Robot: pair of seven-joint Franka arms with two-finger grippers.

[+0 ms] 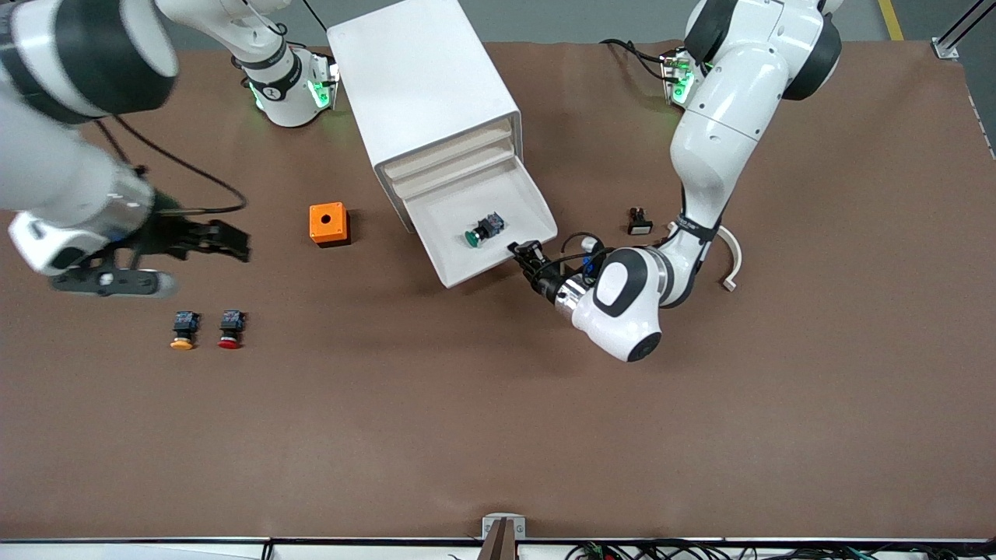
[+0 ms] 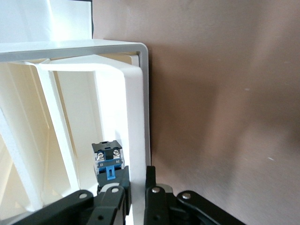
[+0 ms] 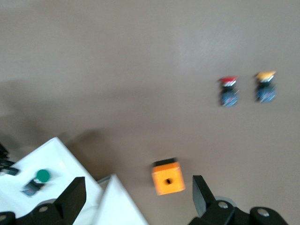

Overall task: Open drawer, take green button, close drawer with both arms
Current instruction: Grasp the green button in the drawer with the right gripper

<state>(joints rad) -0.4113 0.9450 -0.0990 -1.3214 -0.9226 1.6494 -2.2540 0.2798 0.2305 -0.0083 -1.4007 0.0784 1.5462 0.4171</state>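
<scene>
— Green is seen on the cap of the button (image 1: pixel 482 230); where is it found?

— It is found lying on its side in the drawer (image 1: pixel 498 268), which is pulled well out of the white cabinet (image 1: pixel 420 85) toward the front camera. In the left wrist view the button's black body with its blue mark (image 2: pixel 108 161) is seen just inside the drawer's cream front (image 2: pixel 137 140).

— How is the drawer held?

— Its front lip is pinched by the left tool (image 1: pixel 526 254) at the corner toward the left arm's end of the counter (image 1: pixel 498 420). One finger (image 2: pixel 110 206) is placed inside the front wall and the other outside, so the tool is clenched on the drawer.

— And the right tool?

— The right tool (image 1: pixel 208 238) is held up over the counter toward the right arm's end, above bare brown surface beside the orange box (image 1: pixel 328 224). Its fingers (image 3: pixel 70 199) are spread wide apart with nothing between them.

— What else is laid out?

— A yellow-capped button (image 1: pixel 184 330) and a red-capped button (image 1: pixel 231 329) are set side by side, nearer the front camera than the orange box. A small black part (image 1: pixel 639 222) is seen by the left arm, with a curved white piece (image 1: pixel 731 260) near it.
</scene>
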